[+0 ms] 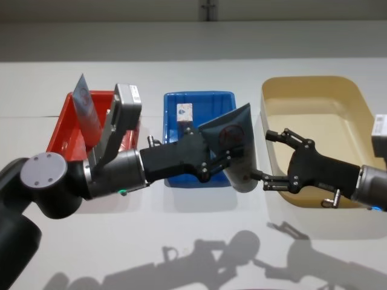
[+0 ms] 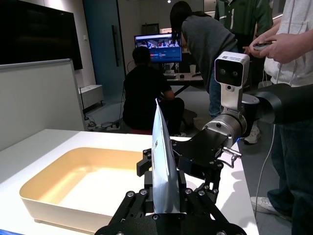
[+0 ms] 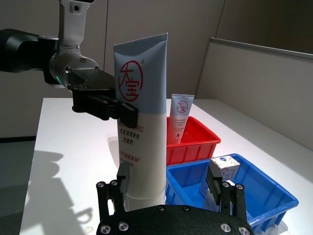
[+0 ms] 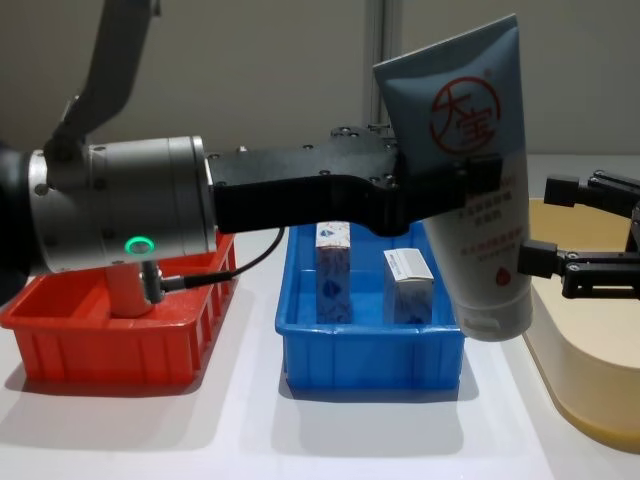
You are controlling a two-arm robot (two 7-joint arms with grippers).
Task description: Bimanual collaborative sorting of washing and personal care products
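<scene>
Two pale-blue squeeze tubes are showing: a raised tube [image 4: 475, 160] and a leaning tube [image 1: 86, 109]. Two small blue cartons are standing, a left carton [image 4: 333, 270] and a right carton [image 4: 408, 285]. Three bins are sitting in a row: red bin [image 4: 100, 350], blue bin [image 4: 370, 365], beige bin [image 4: 590, 385]. Two grippers are reaching in, left gripper [image 1: 216, 148] and right gripper [image 1: 263, 156].

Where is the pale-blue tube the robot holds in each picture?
Head view: the pale-blue squeeze tube, middle, over the blue plastic bin's right edge.
Left wrist view: the tube, lower middle, edge-on.
Right wrist view: the tube, centre, upright.
Chest view: the tube, upper right, tilted.
Landmark: the blue bin, in head, right wrist and chest views.
</scene>
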